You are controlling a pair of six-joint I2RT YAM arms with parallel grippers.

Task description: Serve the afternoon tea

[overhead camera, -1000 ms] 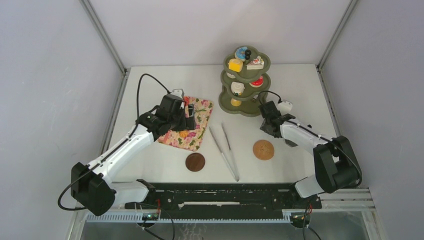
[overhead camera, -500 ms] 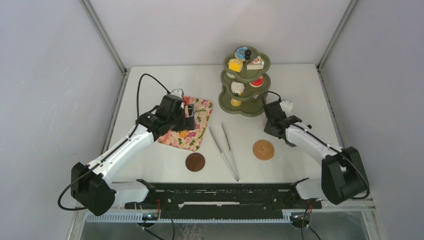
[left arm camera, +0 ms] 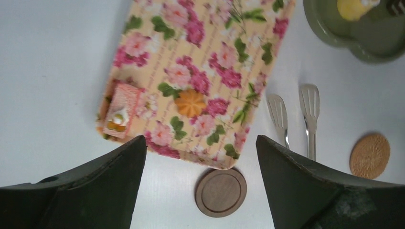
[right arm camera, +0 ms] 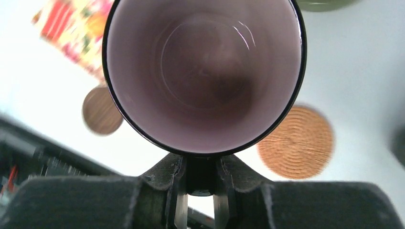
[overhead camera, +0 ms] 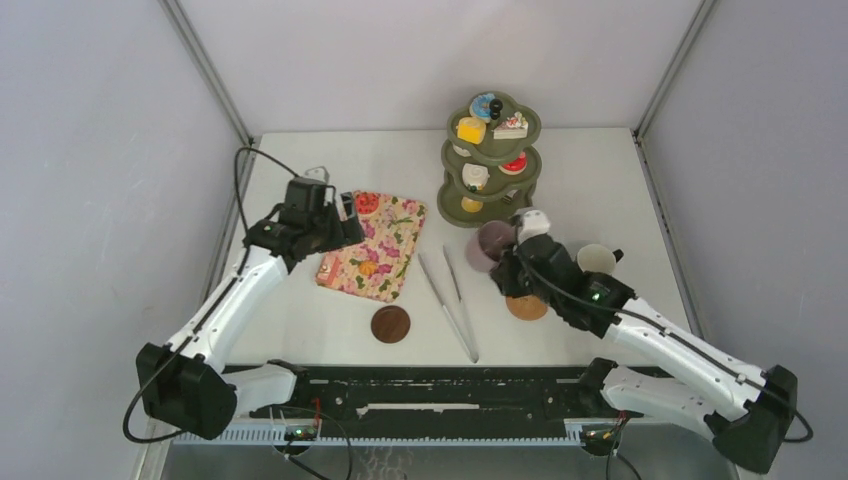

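Mauve glossy mug (overhead camera: 488, 243) held by its handle, pinched in the right gripper (right arm camera: 200, 191), at eleven o'clock from the round pale woven coaster (right arm camera: 296, 143); left gripper (left arm camera: 200, 143) spread above the floral rectangular tray (left arm camera: 200, 57)

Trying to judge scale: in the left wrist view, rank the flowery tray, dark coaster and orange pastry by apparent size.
Largest to smallest:
1. flowery tray
2. dark coaster
3. orange pastry, clearly the smallest

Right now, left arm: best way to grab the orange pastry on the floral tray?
I'd pinch the orange pastry across its scalloped sides, straight down from above: it lies flat on the tray, apart from the cake slice, with the open left gripper above it.
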